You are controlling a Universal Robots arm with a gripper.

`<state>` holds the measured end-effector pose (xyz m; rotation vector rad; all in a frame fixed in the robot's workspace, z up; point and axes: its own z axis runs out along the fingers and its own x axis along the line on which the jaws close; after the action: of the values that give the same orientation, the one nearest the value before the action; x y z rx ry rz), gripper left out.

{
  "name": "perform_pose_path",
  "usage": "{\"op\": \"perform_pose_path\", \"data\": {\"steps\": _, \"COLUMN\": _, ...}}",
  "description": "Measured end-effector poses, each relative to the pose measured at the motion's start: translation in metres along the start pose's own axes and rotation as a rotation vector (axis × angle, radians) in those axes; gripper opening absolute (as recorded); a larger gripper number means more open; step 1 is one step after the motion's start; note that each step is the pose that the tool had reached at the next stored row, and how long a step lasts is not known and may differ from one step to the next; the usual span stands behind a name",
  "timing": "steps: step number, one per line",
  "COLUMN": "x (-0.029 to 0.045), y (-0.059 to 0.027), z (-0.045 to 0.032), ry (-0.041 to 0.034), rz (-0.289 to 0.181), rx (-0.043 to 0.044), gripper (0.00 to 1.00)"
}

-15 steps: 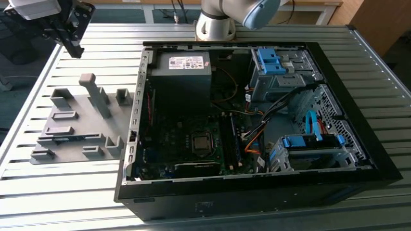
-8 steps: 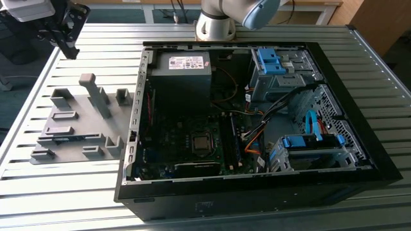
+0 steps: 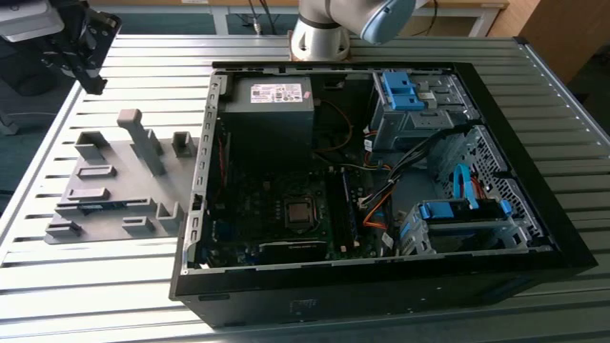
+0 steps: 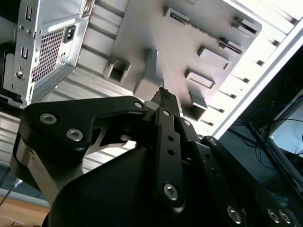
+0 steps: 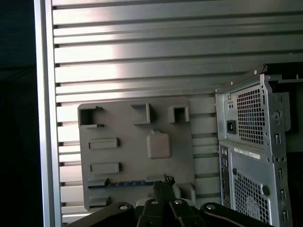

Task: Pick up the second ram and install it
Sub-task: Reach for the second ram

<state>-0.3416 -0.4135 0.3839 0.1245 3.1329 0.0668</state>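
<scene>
In grey fixture [image 5: 137, 156] slot on tabletop [image 5: 142, 47], second ram [image 5: 124, 184] on edge; gripper [image 5: 164, 181] narrow, empty, above; likely light, stiff, fragile, best pinched across flat faces mid-length, off the contacts.

We see a desk [image 3: 114, 300] of ribbed, silvery metal slats running across the exterior view. On it, toward the exterior view's left, lies a flat grey holder plate [image 3: 128, 204] with raised blocks and pockets. Just beside the plate, toward the exterior view's right, an open black computer case [image 3: 362, 296] lies on its side. Behind the case, the arm's round base [image 3: 319, 43] stands at the desk's far edge.
</scene>
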Motion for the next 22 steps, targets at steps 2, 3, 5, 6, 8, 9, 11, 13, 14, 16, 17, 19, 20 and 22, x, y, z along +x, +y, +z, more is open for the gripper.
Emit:
{"op": "perform_pose_path", "data": {"steps": 2, "x": 0.0008, "y": -0.0039, "z": -0.0001, "ry": 0.0002, "rz": -0.002, "rx": 0.0001, "gripper": 0.11}}
{"op": "perform_pose_path", "data": {"steps": 3, "x": 0.0016, "y": -0.0057, "z": -0.0001, "ry": 0.0001, "rz": -0.003, "rx": 0.0000, "gripper": 0.11}}
{"op": "perform_pose_path", "data": {"steps": 5, "x": 0.0046, "y": -0.0080, "z": 0.0000, "ry": 0.0001, "rz": -0.003, "rx": 0.0001, "gripper": 0.11}}
{"op": "perform_pose_path", "data": {"steps": 6, "x": 0.0063, "y": -0.0090, "z": 0.0000, "ry": 0.0002, "rz": -0.003, "rx": 0.0001, "gripper": 0.11}}
{"op": "perform_pose_path", "data": {"steps": 8, "x": 0.0100, "y": -0.0108, "z": -0.0001, "ry": 0.0002, "rz": -0.003, "rx": 0.0001, "gripper": 0.11}}
{"op": "perform_pose_path", "data": {"steps": 9, "x": 0.0119, "y": -0.0116, "z": -0.0001, "ry": 0.0002, "rz": -0.003, "rx": 0.0001, "gripper": 0.11}}
{"op": "perform_pose_path", "data": {"steps": 11, "x": 0.0159, "y": -0.0136, "z": 0.0000, "ry": 0.0001, "rz": -0.003, "rx": 0.0000, "gripper": 0.11}}
{"op": "perform_pose_path", "data": {"steps": 13, "x": 0.0197, "y": -0.0158, "z": 0.0000, "ry": 0.0001, "rz": -0.004, "rx": 0.0000, "gripper": 0.11}}
{"op": "perform_pose_path", "data": {"steps": 14, "x": 0.0215, "y": -0.0171, "z": -0.0001, "ry": 0.0002, "rz": -0.004, "rx": 0.0000, "gripper": 0.11}}
{"op": "perform_pose_path", "data": {"steps": 16, "x": 0.0252, "y": -0.0197, "z": -0.0001, "ry": 0.0002, "rz": -0.004, "rx": 0.0000, "gripper": 0.11}}
{"op": "perform_pose_path", "data": {"steps": 17, "x": 0.0272, "y": -0.0210, "z": -0.0001, "ry": 0.0002, "rz": -0.004, "rx": 0.0000, "gripper": 0.11}}
{"op": "perform_pose_path", "data": {"steps": 19, "x": 0.0307, "y": -0.0231, "z": -0.0002, "ry": 0.0002, "rz": -0.004, "rx": 0.0000, "gripper": 0.11}}
{"op": "perform_pose_path", "data": {"steps": 20, "x": 0.0323, "y": -0.0240, "z": -0.0002, "ry": 0.0002, "rz": -0.004, "rx": 0.0000, "gripper": 0.11}}
{"op": "perform_pose_path", "data": {"steps": 22, "x": 0.0362, "y": -0.0256, "z": -0.0002, "ry": 0.0002, "rz": -0.004, "rx": 0.0001, "gripper": 0.11}}
